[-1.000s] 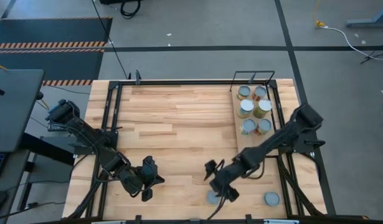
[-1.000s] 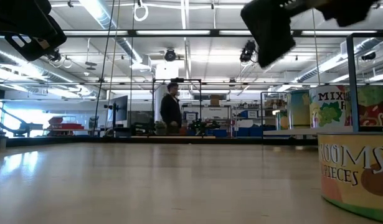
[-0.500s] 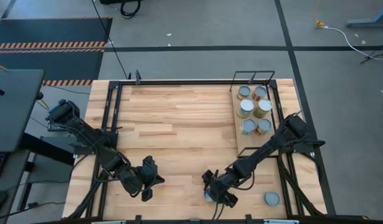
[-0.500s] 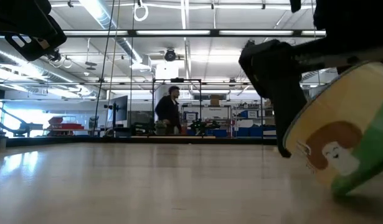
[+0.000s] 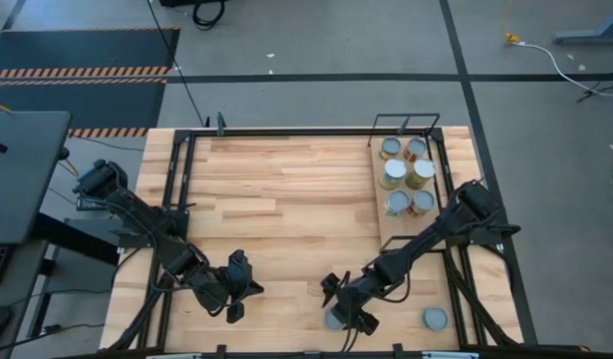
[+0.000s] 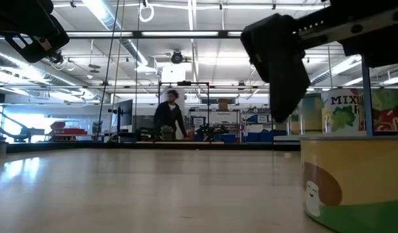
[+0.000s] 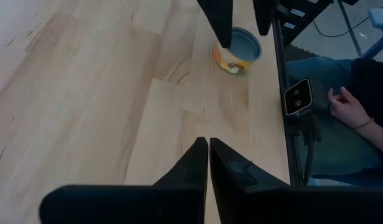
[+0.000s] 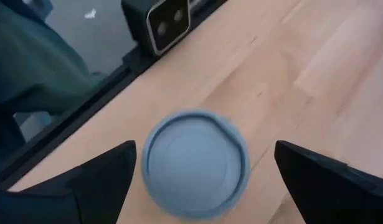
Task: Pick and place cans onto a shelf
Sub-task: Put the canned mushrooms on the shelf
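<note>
The right pincer is low over the front edge of the table, spread wide open around a can that stands upright on the wood. In the right wrist view its two dark fingers sit on either side of the can's grey round top with clear gaps, so nothing is gripped or touched. From above, only part of this can shows under the pincer. In the low view one dark finger hangs just behind and above the can, whose label is yellow over green.

A second can stands alone near the table's front right corner, apart from the pincer. Six more cans stand in pairs on the shelf at the back right.

The left pincer waits near the front left of the table, its fingers pressed together and holding nothing. Its wrist view shows the can farther along the table edge between the other arm's fingers, and a person's hand beyond the table.
</note>
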